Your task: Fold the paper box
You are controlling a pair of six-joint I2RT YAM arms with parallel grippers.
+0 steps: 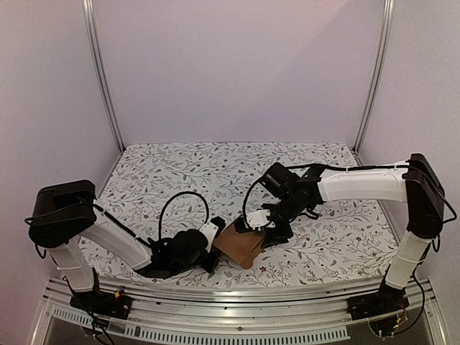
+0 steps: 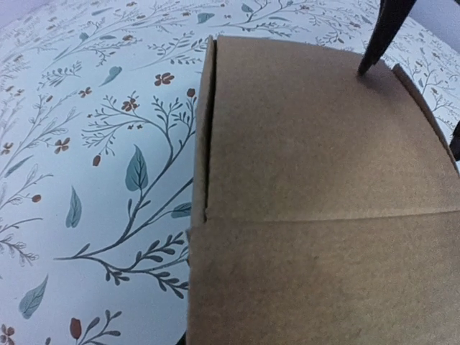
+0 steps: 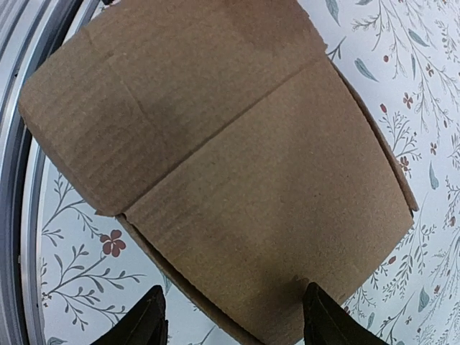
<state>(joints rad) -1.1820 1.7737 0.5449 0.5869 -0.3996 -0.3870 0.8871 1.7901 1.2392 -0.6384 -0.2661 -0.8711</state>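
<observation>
The paper box (image 1: 241, 244) is plain brown cardboard, partly folded, lying near the table's front edge between my two grippers. In the left wrist view the paper box (image 2: 316, 180) fills most of the frame, with a crease across it and a side wall on its left, and it hides my left fingers. My left gripper (image 1: 213, 251) sits at the box's left edge; its jaws do not show. My right gripper (image 3: 233, 316) is open over the box's far side. One of its fingertips (image 3: 320, 309) presses on the top panel (image 3: 273, 215), and the other hangs past the box's edge over the cloth.
A floral tablecloth (image 1: 187, 172) covers the table. An aluminium rail (image 1: 237, 295) runs along the front edge, close behind the box in the right wrist view. Walls and two metal posts (image 1: 104, 79) enclose the back and sides.
</observation>
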